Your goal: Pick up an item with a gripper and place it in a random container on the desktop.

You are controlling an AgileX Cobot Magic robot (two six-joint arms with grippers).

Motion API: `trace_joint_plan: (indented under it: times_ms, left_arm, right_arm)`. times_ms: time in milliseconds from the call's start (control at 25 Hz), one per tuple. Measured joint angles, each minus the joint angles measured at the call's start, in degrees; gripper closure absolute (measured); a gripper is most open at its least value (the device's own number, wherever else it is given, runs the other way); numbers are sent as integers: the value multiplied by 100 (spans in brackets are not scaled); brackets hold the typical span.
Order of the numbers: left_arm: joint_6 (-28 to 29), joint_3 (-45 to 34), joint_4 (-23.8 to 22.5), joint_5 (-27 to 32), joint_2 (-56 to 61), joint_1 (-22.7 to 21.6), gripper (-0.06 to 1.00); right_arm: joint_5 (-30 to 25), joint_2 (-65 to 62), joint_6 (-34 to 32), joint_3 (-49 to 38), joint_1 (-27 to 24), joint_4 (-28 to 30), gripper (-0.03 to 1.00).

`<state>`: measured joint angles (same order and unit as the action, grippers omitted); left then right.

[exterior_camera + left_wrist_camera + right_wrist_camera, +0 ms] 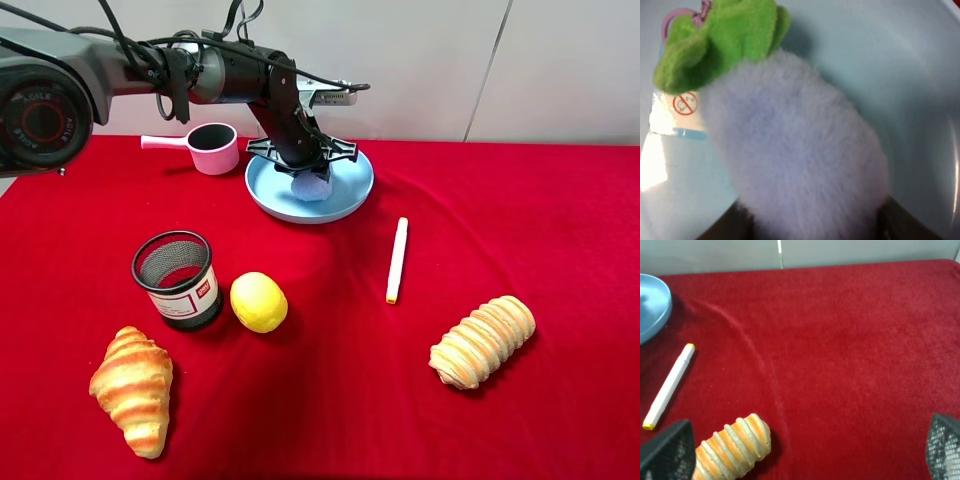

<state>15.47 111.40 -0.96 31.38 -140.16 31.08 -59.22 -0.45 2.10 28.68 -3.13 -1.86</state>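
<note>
Only the wrist view shows the green leaf (720,40) on the ball (795,160). The left gripper (310,178) straddles it in the plate (352,196), grip unclear, saucepan (212,150) beside.

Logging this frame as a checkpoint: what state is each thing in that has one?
plush ball: lying in the blue plate
left gripper: down in the plate, jaws flanking the ball, grip unclear
right gripper: jaws open, empty
pink saucepan: upright, empty
mesh cup: upright, empty
marker: lying flat
</note>
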Motion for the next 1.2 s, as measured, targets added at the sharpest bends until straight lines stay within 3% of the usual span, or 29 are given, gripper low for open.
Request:
trace_joint_plan:
  times_ms: [160,400,480,1000,1200]
  left_arm:
    - [6,0,0,-78,0,0,54]
    - [23,0,0,-417,0,0,7]
    - [23,0,0,-463,0,0,0]
    - [-62,0,126,-441,178,0,-5]
    - [-258,0,128,-123,485,0,-5]
  right_arm:
    - [0,0,0,0,0,0,28]
    - [0,0,0,0,0,0,28]
    - [0,0,0,0,0,0,28]
    - [0,0,0,0,0,0,28]
    - [0,0,0,0,0,0,28]
